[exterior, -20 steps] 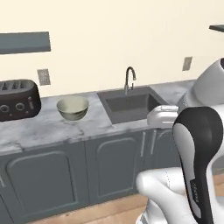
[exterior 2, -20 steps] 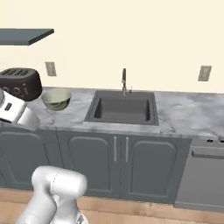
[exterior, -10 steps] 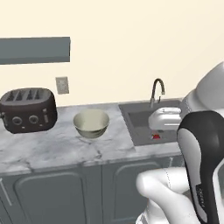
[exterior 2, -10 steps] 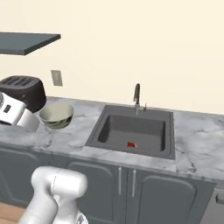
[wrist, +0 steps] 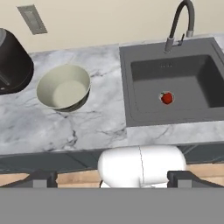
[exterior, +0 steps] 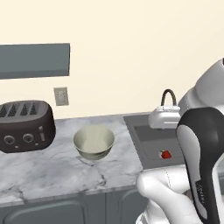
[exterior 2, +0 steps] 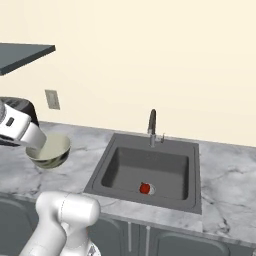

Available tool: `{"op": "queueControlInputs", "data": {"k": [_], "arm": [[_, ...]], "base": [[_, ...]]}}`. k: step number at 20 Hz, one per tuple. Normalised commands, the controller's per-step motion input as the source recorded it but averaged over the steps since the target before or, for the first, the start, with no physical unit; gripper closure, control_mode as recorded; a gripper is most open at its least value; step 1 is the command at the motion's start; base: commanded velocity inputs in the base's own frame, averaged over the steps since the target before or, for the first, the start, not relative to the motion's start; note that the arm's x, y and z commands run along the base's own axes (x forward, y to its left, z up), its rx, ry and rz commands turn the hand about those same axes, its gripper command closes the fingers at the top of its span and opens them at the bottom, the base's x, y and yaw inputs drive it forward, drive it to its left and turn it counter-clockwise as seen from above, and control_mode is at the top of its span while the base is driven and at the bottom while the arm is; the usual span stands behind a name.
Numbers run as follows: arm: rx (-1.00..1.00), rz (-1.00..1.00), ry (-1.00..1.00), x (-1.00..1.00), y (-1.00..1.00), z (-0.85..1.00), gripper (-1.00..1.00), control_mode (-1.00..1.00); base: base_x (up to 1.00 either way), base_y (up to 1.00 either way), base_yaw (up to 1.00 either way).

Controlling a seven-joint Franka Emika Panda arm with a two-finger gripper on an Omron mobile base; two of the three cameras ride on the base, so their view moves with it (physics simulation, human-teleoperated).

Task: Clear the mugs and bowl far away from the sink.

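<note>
The wide cream bowl (exterior: 93, 142) (exterior 2: 50, 149) (wrist: 64, 87) stands upright on the marble counter, left of the sink (exterior: 151, 133) (exterior 2: 150, 167) (wrist: 175, 74) and right of the toaster. My gripper (wrist: 113, 179) is open, its dark fingertips (wrist: 41, 179) wide apart with nothing between them. It hangs high above the counter's front edge, well short of the bowl. The white hand (exterior: 164, 117) hovers well short of the faucet. The mugs are out of view.
A black toaster (exterior: 24, 126) (wrist: 13, 65) sits close to the bowl's left. A small red thing (exterior: 165, 154) (exterior 2: 145, 188) (wrist: 166, 98) lies in the basin. A gooseneck faucet (exterior 2: 152, 125) (wrist: 179, 22) rises behind the sink. A grey shelf (exterior: 35, 60) hangs above the toaster.
The whole picture has shifted and grown: the base has driven closer to the counter. Bowl and toaster stay in place. The gripper stays open.
</note>
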Motion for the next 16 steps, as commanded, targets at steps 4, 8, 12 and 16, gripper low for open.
{"op": "queueControlInputs", "data": {"k": [4, 8, 12, 16], "arm": [[0.0, 0.0, 0.0, 0.0, 0.0, 0.0, -1.0, 1.0], [0.02, 0.0, 0.04, 0.5, 0.0, -0.16, -1.0, -1.0], [0.07, 0.0, 0.03, 0.89, -0.07, -0.37, -1.0, -1.0], [0.07, 0.0, 0.03, 0.77, -0.04, -0.39, -1.0, -1.0]], "base": [[0.99, 0.0, 0.0], [0.5, 0.0, 0.0], [0.0, 0.0, 0.0], [0.0, 0.0, 0.0]]}}
